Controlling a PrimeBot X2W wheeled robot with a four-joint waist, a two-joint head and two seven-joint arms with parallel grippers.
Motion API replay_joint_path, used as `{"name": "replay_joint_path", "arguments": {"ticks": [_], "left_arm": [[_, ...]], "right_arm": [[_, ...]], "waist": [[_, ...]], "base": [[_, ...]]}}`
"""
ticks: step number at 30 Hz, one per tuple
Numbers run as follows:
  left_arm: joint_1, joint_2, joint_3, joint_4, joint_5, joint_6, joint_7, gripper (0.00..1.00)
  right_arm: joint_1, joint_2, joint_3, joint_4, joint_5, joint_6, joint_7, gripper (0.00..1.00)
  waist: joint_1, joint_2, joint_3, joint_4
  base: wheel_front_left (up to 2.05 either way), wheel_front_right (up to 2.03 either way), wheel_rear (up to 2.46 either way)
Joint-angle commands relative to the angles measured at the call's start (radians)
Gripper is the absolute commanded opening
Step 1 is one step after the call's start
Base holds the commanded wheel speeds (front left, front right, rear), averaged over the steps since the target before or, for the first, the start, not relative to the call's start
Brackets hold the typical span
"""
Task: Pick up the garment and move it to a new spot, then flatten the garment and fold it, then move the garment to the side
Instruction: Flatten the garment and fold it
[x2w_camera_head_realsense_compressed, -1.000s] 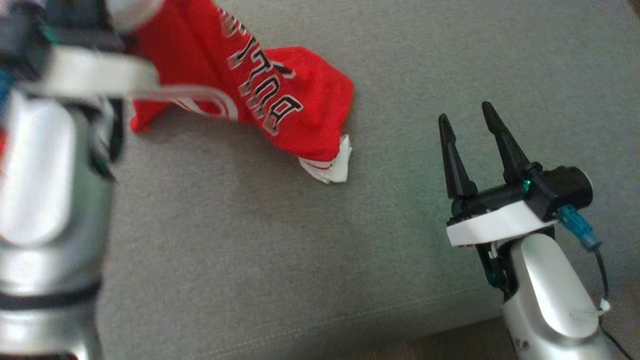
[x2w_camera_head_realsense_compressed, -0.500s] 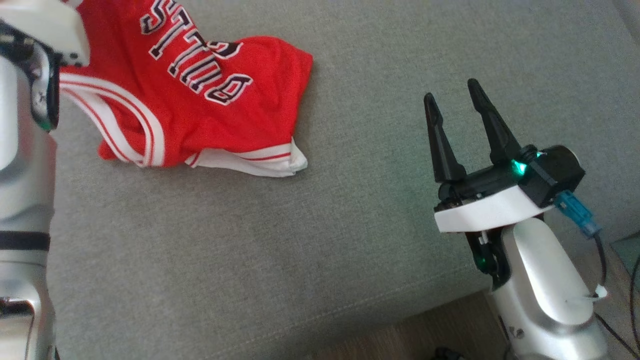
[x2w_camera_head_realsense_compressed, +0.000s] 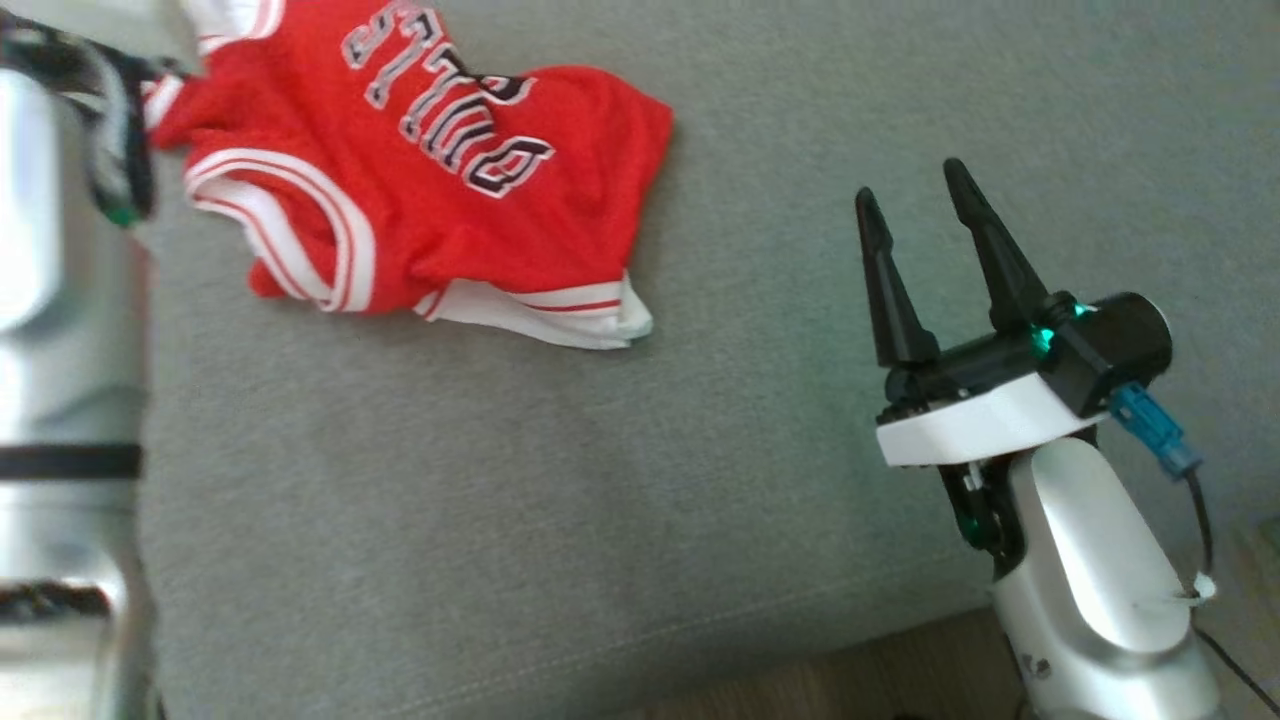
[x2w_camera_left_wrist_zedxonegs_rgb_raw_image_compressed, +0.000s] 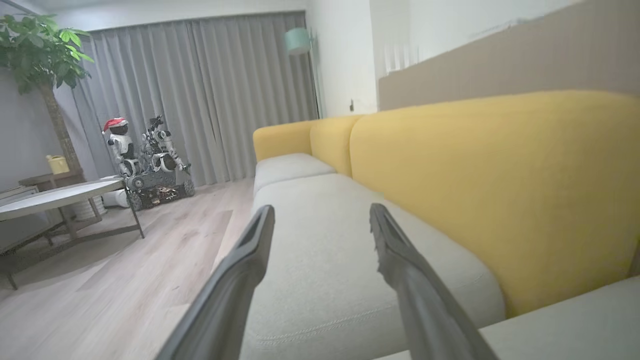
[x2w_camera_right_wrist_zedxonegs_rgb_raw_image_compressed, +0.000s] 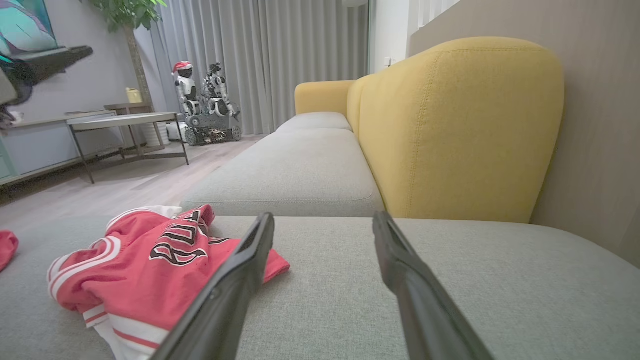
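The garment (x2w_camera_head_realsense_compressed: 450, 200) is a red jersey with white trim and dark lettering. It lies crumpled on the grey sofa cushion (x2w_camera_head_realsense_compressed: 560, 480) at the upper left of the head view. The right wrist view shows the garment (x2w_camera_right_wrist_zedxonegs_rgb_raw_image_compressed: 145, 270) to the left of that gripper's fingers. My left arm (x2w_camera_head_realsense_compressed: 60, 300) rises along the left edge, its wrist beside the jersey's top corner. My left gripper (x2w_camera_left_wrist_zedxonegs_rgb_raw_image_compressed: 322, 209) is open with nothing between its fingers and points along the sofa. My right gripper (x2w_camera_head_realsense_compressed: 910, 182) stands open and empty to the right of the jersey, well apart from it.
A yellow backrest (x2w_camera_right_wrist_zedxonegs_rgb_raw_image_compressed: 450, 125) runs along the cushions' right side. The cushion's front edge (x2w_camera_head_realsense_compressed: 700, 650) drops to a wooden floor (x2w_camera_left_wrist_zedxonegs_rgb_raw_image_compressed: 125, 275). A low table (x2w_camera_left_wrist_zedxonegs_rgb_raw_image_compressed: 60, 197) and small robots (x2w_camera_left_wrist_zedxonegs_rgb_raw_image_compressed: 150, 160) stand by grey curtains. A small red piece (x2w_camera_right_wrist_zedxonegs_rgb_raw_image_compressed: 7, 247) shows at the far left.
The jersey hung from my raised left gripper a second ago and now rests on the cushion. My left gripper has opened. The head camera has shifted; the right gripper stays open.
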Motion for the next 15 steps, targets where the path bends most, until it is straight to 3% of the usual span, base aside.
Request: {"name": "replay_joint_path", "arguments": {"ticks": [1, 8, 15], "left_arm": [[0.024, 0.017, 0.029, -0.086, -0.015, -0.006, -0.007, 1.00], [0.381, -0.123, 0.070, -0.329, -0.141, -0.038, -0.007, 1.00], [0.661, -0.193, 0.040, -0.443, -0.186, -0.068, -0.007, 1.00]], "right_arm": [[0.007, 0.004, 0.003, -0.022, -0.015, 0.007, -0.011, 1.00], [0.076, 0.004, -0.065, 0.000, -0.072, 0.007, -0.011, 1.00], [0.127, 0.004, -0.107, -0.004, -0.088, 0.007, -0.011, 1.00]], "waist": [[0.0000, -0.0001, -0.040, 0.046], [0.0000, -0.0001, -0.143, 0.173], [0.0000, -0.0001, -0.185, 0.240]], "base": [[0.00, 0.00, 0.00], [0.00, 0.00, 0.00], [0.00, 0.00, 0.00]]}}
